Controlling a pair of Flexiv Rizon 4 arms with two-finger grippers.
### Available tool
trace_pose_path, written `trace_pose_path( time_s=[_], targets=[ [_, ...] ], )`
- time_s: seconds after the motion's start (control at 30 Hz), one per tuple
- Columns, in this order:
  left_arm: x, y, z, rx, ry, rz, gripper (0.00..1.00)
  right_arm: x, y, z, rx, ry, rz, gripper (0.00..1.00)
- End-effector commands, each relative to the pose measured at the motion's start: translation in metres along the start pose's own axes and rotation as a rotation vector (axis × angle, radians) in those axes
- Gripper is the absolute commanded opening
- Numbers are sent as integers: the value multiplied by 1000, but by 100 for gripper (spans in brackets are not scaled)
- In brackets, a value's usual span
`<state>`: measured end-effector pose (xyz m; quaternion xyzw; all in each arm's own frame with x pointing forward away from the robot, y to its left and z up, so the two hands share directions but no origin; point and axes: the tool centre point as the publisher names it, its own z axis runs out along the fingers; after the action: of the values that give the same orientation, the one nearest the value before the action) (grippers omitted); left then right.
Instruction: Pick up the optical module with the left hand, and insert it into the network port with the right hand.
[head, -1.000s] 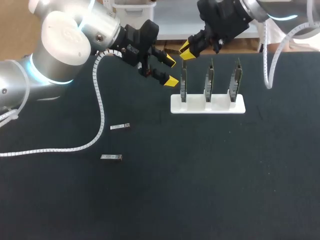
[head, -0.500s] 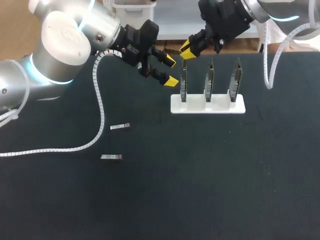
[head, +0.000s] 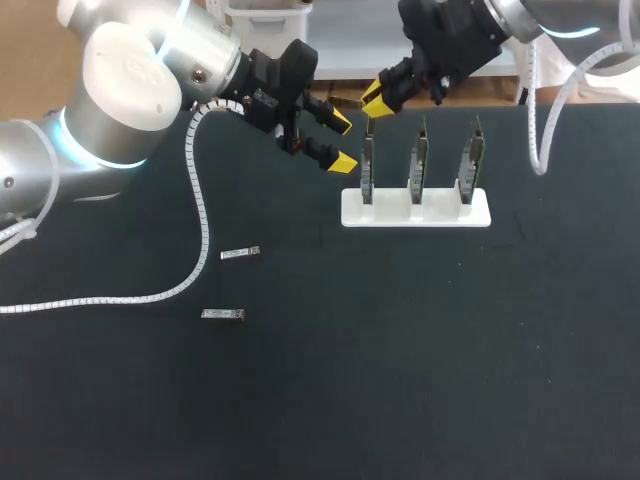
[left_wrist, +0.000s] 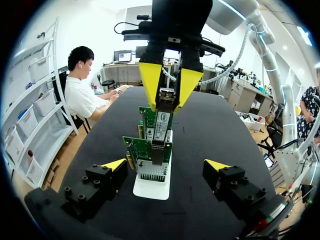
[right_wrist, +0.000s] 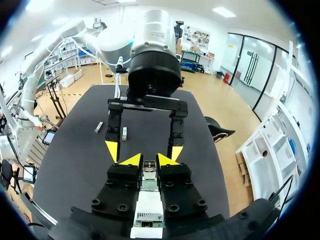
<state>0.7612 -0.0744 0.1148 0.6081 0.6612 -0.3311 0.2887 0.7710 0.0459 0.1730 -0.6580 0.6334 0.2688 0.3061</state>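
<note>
Dark matting covers the table (head: 450, 350), and on it a white stand (head: 415, 212) holds 3 circuit cards (head: 420, 165) upright in a row.

My right gripper (head: 372, 103) sits over the end card (head: 367, 170) on the left arm's side. Its fingers are drawn nearly together on the optical module (left_wrist: 166, 97), a small metal slug held above that card's top edge. My left gripper (head: 340, 142) hangs just beside the stand, spread wide and holding nothing. 2 spare modules (head: 240, 253) lie flat on the matting, well apart from the stand.

I judge the module light, rigid and smooth-skinned, so it could twist or slide in a loose pinch. The flat long sides are the place to grip it, leaving the connector end free. The thin cards look likely to flex or rock if pushed off-axis.

I cannot make out the network port itself, because the right fingers and the module cover it in both wrist views. Nor can I tell how deep the module is seated, if at all. From above, the cards show only edge-on.
</note>
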Motion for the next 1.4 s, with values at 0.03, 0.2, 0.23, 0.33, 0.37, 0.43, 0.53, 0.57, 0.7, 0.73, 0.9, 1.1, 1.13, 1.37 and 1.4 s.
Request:
trace_pose_path(
  time_s=[0.03, 0.2, 0.23, 0.33, 0.37, 0.43, 0.53, 0.57, 0.7, 0.73, 0.9, 1.1, 1.13, 1.37, 1.4],
  targets=[
    [-1, 1, 0, 3, 3, 0, 100, 0, -1, 1, 1, -4, -2, 0],
    [-1, 1, 0, 3, 3, 0, 100, -1, -1, 2, 0, -3, -1, 0],
    [-1, 1, 0, 3, 3, 0, 100, -1, -1, 2, 0, -3, 0, 0],
    [-1, 1, 0, 3, 3, 0, 100, 0, 0, 2, -2, -3, 5, 0],
    [-1, 1, 0, 3, 3, 0, 100, 0, 1, 2, -1, -2, 6, 0],
    [-1, 1, 0, 3, 3, 0, 100, 1, 1, 3, 5, -2, 9, 0],
    [-1, 1, 0, 3, 3, 0, 100, 1, 0, 3, 12, -6, 16, 0],
    [-1, 1, 0, 3, 3, 0, 100, 1, -1, 4, 13, -6, 18, 0],
    [-1, 1, 0, 3, 3, 0, 100, 3, -1, 5, 10, -2, 23, 0],
    [-1, 1, 0, 3, 3, 0, 100, 3, -1, 5, 9, -1, 24, 0],
    [-1, 1, 0, 3, 3, 0, 100, 4, 0, 6, 7, -2, 32, 0],
    [-1, 1, 0, 3, 3, 0, 100, 2, 2, 3, 4, -16, 37, 0],
    [-1, 1, 0, 3, 3, 0, 100, 1, 2, 2, 7, -18, 35, 0],
    [-1, 1, 0, 3, 3, 0, 100, 0, 1, 1, 20, -19, 33, 0],
    [-1, 1, 0, 3, 3, 0, 100, 0, 1, 1, 19, -20, 34, 0]
  ],
)
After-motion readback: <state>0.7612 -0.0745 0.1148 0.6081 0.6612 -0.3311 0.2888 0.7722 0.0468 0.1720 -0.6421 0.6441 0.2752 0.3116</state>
